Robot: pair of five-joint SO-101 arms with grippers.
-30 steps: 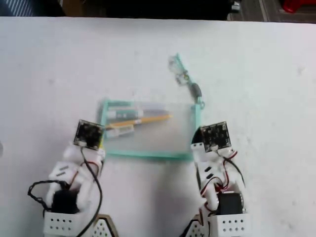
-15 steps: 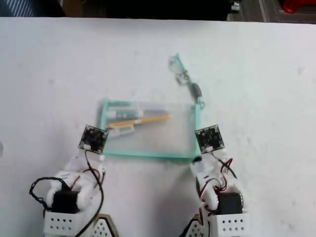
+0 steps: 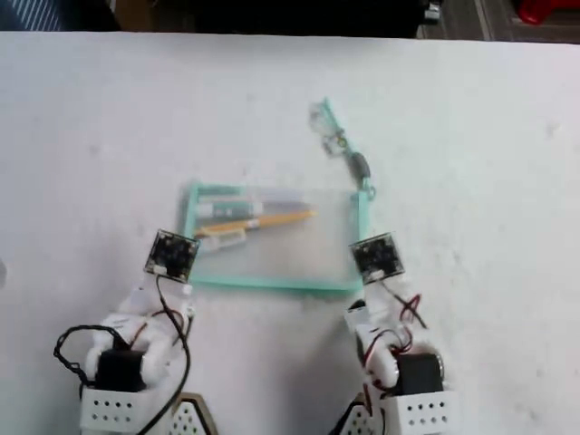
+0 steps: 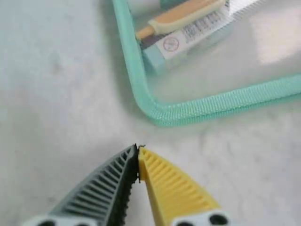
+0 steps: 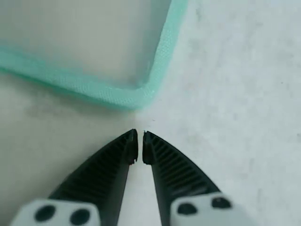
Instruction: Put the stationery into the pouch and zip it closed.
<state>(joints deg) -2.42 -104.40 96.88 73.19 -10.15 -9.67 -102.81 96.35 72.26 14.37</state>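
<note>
Plainly, one pouch [image 3: 290,256] holds one pencil [image 3: 267,219] and one eraser [image 3: 222,238].

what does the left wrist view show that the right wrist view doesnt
Left wrist, not right: stationery inside the clear teal-edged pouch, a yellow pencil and a pale blue labelled block, plus the left gripper, one grey finger and one yellow. Right wrist, not left: the black-fingered right gripper. Both: a pouch corner on the white table, with a shut gripper just short of it.
</note>
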